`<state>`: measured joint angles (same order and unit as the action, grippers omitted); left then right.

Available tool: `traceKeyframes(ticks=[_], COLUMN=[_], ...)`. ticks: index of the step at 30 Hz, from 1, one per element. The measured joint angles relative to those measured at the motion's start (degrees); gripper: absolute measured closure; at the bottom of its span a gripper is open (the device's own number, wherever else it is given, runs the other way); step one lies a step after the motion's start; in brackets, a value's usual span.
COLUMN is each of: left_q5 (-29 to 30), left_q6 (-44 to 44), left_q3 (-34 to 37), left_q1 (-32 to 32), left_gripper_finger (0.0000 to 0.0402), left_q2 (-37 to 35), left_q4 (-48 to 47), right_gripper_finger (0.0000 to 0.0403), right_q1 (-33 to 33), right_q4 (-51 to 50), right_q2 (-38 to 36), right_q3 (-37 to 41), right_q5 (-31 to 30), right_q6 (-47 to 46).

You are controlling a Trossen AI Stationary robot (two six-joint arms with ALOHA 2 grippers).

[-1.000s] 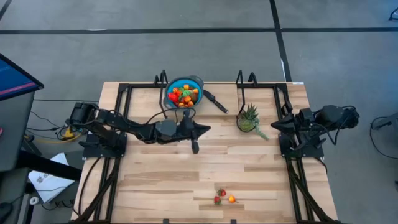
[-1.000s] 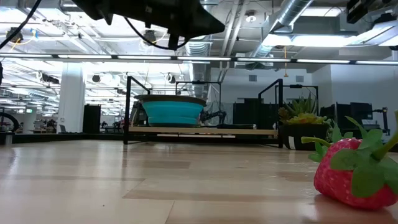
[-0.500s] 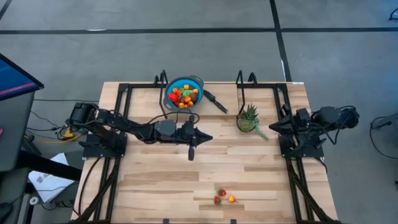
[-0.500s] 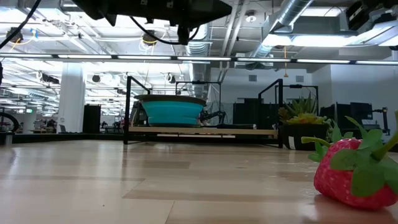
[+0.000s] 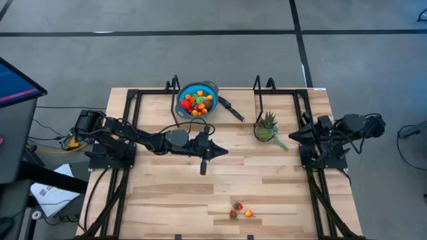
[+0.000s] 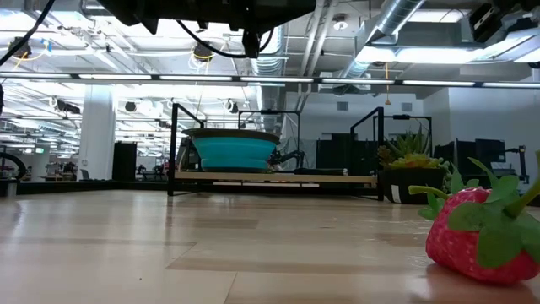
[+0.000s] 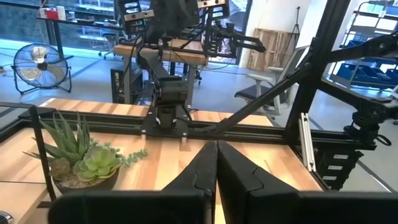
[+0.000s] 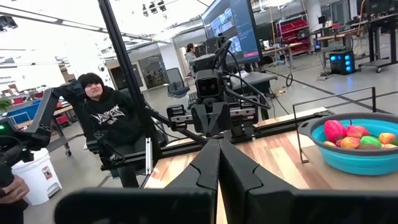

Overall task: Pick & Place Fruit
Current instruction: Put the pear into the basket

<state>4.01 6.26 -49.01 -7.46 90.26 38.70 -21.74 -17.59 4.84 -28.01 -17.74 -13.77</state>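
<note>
**Left arm between bowl and loose fruit**

The left pincer (image 5: 203, 168), clenched and empty, hangs over mid-table. Three fruits (image 5: 239, 211) lie near the front edge; the rest fill the bowl (image 5: 208, 88). Next, probably: draw back toward the base, still shut. The right pincer (image 5: 295, 135) is clenched, parked.

I see a wooden table (image 5: 173, 190) with a round blue bowl (image 5: 198, 89) near its far edge, a spiky green plant (image 5: 266, 126) in a pot off to the bowl's side, and a person in a dark hoodie (image 8: 106, 121) sitting beyond the table.
</note>
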Motion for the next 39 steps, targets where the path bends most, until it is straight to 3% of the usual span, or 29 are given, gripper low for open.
traceKeyframes(ticks=[10,19,23,33,39], left_q5=[1.09,15.06,18.13,20.59,20.52], left_q6=[0.08,-4.45,-6.05,-6.19,-4.99], left_q3=[0.0,0.0,0.0,1.0,8.87], left_q1=[-2.35,-13.71,-16.41,-14.51,-11.38], left_gripper_finger=[0.04,0.04,0.04,0.04,0.04], left_q2=[0.0,0.0,0.0,-2.78,-11.24], left_q4=[4.62,4.86,4.87,4.71,4.35], right_gripper_finger=[0.0403,0.0403,0.0403,0.0403,0.0403], right_q1=[0.01,0.0,0.0,0.02,0.02], right_q4=[-0.13,0.48,0.49,3.88,3.28], right_q2=[0.0,0.0,0.06,8.25,15.99], right_q3=[0.0,0.0,0.0,0.0,-0.64], right_q5=[0.69,0.72,0.72,0.72,0.74], right_q6=[-1.32,-1.32,-1.32,-0.86,-0.84])
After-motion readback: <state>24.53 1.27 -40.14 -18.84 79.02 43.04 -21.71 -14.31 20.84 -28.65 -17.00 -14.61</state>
